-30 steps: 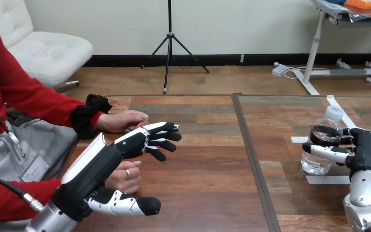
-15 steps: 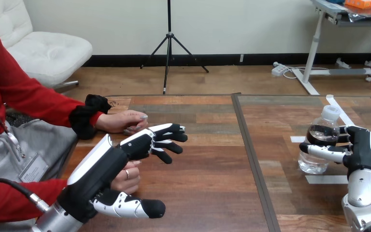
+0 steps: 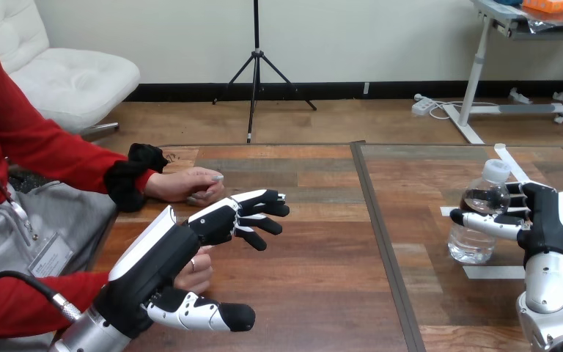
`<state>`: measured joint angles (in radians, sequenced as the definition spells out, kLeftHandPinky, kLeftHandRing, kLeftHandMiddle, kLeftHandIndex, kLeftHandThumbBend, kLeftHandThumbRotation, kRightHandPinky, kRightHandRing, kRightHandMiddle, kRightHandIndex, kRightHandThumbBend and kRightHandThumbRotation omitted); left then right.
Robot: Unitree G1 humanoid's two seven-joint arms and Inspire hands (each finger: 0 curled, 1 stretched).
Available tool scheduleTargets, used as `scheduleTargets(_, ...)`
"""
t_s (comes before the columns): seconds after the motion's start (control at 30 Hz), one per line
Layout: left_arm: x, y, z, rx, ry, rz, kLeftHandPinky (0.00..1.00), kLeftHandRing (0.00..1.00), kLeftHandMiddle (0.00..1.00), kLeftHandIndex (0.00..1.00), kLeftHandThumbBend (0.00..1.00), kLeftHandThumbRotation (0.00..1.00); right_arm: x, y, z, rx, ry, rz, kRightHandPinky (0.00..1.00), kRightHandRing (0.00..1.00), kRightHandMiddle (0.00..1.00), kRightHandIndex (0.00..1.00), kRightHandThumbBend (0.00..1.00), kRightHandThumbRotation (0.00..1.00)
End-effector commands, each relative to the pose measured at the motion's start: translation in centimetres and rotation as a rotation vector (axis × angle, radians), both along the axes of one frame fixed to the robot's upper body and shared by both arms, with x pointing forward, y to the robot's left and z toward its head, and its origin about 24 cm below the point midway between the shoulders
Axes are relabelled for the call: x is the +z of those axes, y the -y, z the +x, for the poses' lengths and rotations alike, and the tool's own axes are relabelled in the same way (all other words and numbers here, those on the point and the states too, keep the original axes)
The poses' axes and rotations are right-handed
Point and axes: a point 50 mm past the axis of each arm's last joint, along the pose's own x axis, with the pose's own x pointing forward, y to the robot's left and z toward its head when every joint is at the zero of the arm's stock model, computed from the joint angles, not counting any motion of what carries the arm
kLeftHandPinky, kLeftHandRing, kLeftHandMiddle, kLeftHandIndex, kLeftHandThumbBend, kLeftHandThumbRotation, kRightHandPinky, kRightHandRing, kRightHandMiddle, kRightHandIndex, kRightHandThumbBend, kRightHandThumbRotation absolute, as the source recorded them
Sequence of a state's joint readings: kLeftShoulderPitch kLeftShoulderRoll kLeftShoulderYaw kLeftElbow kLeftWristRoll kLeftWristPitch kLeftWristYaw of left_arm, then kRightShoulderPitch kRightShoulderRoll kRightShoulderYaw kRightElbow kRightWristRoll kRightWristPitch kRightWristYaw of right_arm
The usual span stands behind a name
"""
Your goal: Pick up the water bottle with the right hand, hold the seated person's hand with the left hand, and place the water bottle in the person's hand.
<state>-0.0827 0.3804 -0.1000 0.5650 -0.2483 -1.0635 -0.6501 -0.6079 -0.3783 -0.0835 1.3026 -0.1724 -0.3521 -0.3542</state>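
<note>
A clear water bottle with a white cap stands at the table's right. My right hand is shut on it, the thumb across its front and the fingers behind its neck. My left hand hovers open at the left, with its fingers stretched toward the table's middle and its thumb spread low. The person's nearer hand is loosely curled just beneath my left palm, and I see no finger round it. The person's farther hand rests on the table beyond my left knuckles.
White tape strips mark the wood around the bottle. A dark seam runs down the table between my two hands. The table's left edge lies by the person's lap.
My right hand has carried the bottle a little to the left. My left hand has slid slightly forward and right over the person's nearer hand.
</note>
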Motion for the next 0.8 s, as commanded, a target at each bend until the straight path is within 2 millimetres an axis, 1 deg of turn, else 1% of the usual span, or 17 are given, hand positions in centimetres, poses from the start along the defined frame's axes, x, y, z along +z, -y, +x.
scheduleTargets(0.0,1.71,-0.18,1.44,0.01,0.085,-0.023,0.65,0.76,0.83,0.86,1.0,0.65,2.63,-1.15,2.06,0.035,0.132,0.029,0.46,0.53,0.57,0.57,0.88,0.0)
scheduleTargets(0.3,1.65,-0.16,1.57,0.009,0.088,-0.024,0.65,0.75,0.82,0.86,1.0,0.65,2.79,-1.36,2.17,0.047,0.156,0.064,0.44,0.52,0.57,0.57,0.84,0.0)
scheduleTargets(0.77,1.6,-0.1,1.76,0.007,0.094,-0.021,0.65,0.75,0.82,0.86,1.0,0.66,3.05,-1.71,2.25,0.06,0.193,0.079,0.44,0.52,0.58,0.57,0.82,0.0)
